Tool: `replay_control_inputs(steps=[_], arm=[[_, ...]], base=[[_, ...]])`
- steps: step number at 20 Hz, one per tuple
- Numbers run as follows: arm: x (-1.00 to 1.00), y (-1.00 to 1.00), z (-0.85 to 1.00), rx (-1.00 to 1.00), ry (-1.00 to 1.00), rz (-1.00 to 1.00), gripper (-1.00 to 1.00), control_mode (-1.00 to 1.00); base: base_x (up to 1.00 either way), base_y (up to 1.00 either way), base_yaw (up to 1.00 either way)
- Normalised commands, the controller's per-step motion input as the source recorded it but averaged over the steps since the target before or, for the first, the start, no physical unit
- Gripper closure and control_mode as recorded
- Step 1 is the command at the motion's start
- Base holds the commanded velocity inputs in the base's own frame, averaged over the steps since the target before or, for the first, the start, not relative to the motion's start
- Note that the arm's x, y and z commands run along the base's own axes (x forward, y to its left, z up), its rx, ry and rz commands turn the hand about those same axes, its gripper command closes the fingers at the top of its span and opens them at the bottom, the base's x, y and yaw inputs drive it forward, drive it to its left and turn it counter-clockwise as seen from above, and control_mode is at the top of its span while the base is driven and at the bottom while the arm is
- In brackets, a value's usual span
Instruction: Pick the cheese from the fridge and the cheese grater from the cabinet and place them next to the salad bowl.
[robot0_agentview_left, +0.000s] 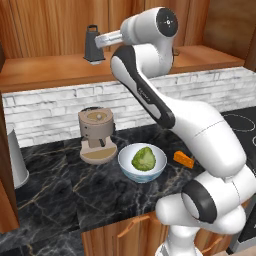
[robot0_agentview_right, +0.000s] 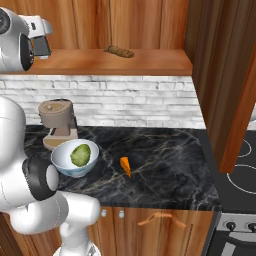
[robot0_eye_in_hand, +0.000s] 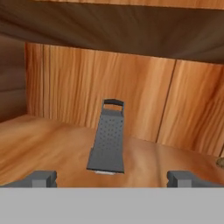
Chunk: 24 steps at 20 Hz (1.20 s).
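The cabinet (robot0_agentview_left: 55, 67) stood open, its shelf carrying the cheese grater (robot0_eye_in_hand: 107, 140) upright near the back panel, toward the shelf's left end. On the counter (robot0_agentview_right: 165, 165) the salad bowl (robot0_agentview_left: 143, 162) sat mid-depth with the cheese (robot0_agentview_right: 125, 165) already just beside it, so that half looked done; the grater was left. The gripper (robot0_eye_in_hand: 111, 178) faced the grater, jaws spread wide and empty, apart from it. Bare shelf lay around the grater.
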Motion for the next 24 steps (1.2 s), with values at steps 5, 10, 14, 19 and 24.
replay_control_inputs(steps=[5,10,14,19,24], arm=[[0.18,0.01,-0.17,0.03,0.0,0.0,-1.0,-1.0],[0.24,0.01,-0.1,0.07,0.0,0.0,-1.0,-1.0],[0.32,0.1,-0.02,0.09,0.0,0.0,-1.0,-1.0],[0.33,0.16,0.0,0.07,0.0,0.0,-1.0,-1.0],[0.31,0.26,-0.04,0.0,0.03,0.0,-1.0,-1.0]], base=[[0.0,0.0,0.0],[0.0,0.0,0.0],[0.0,0.0,0.0],[0.0,0.0,0.0],[0.0,0.0,0.0]])
